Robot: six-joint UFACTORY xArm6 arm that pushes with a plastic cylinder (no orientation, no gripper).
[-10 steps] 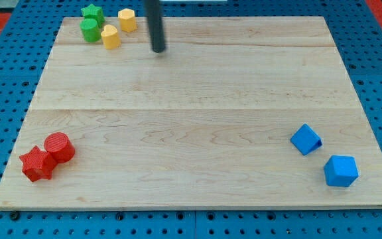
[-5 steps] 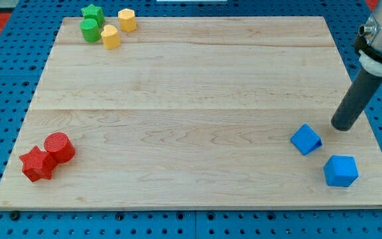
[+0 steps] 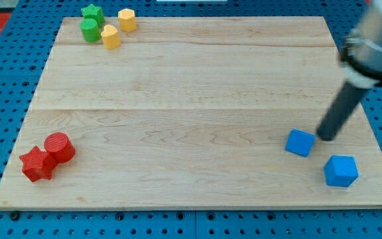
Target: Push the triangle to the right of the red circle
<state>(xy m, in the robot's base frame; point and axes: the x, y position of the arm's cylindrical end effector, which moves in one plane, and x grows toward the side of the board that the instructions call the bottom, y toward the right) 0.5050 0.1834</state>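
My tip (image 3: 325,136) sits near the surface's (image 3: 191,99) right edge, touching or just beside the blue triangle (image 3: 300,143) on its right — there is no end effector to spread or press, only the rod. The red circle (image 3: 60,146) lies far off at the bottom-left corner, against a red star (image 3: 37,164). A second blue block (image 3: 341,170) rests near the bottom-right corner.

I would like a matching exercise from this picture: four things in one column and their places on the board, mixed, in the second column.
Things:
1. red circle
2. green star
3. my tip
4. blue block lowest in the view

Places:
A. the view's top left corner
B. just right of the other blue block
C. the view's bottom right
D. the view's bottom left

Pairs: 1-D, 2-A, 3-B, 4-C
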